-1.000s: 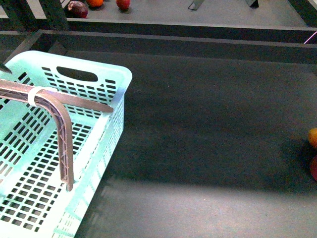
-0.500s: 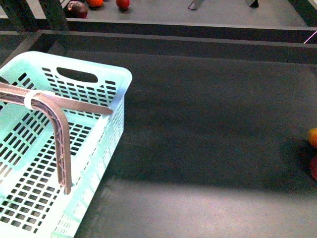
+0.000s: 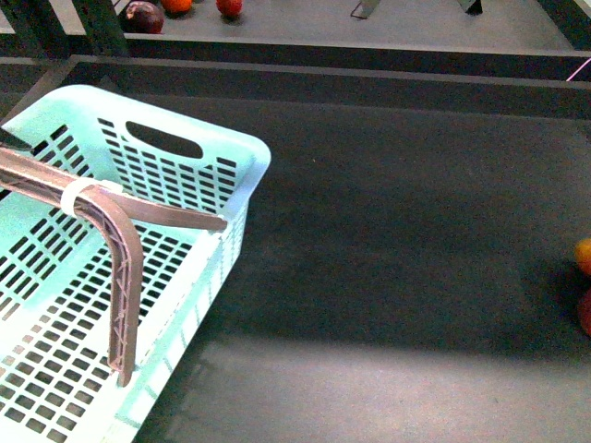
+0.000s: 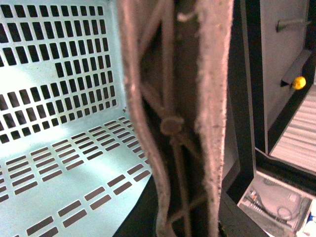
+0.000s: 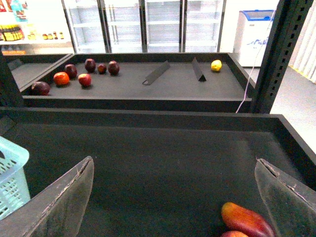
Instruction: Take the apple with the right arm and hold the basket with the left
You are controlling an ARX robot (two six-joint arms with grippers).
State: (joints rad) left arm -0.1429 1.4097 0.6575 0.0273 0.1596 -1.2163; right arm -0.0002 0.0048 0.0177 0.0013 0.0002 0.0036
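Right wrist view: the right gripper [image 5: 174,162] stands wide open, its two fingers far apart. It holds nothing and touches nothing, hanging over the dark work surface [image 5: 163,163].

Left wrist view: the handle [image 4: 173,123] of the basket [image 4: 49,133] fills the picture at very close range. No fingers can be made out, but the left gripper is clamped on it.

The apple [image 5: 84,79] lies on the far shelf [image 5: 163,91], well apart from the right gripper. It is round and red, just beside an orange fruit [image 5: 61,78] and near a dark purple fruit [image 5: 40,88]. In the front view the apple [image 3: 230,7] is cut by the top edge.

The basket [image 3: 199,129] is pale mint green with slotted walls and floor and an oval hand-hole. It sits at the left of the work surface, and its brownish ribbed handle [image 3: 120,268] is raised above its floor.

Compared with half a second ago, the basket's far right corner lies further right and slightly lower in the front view. The handle's bend has shifted the same way. The fruit on the shelf is unmoved.
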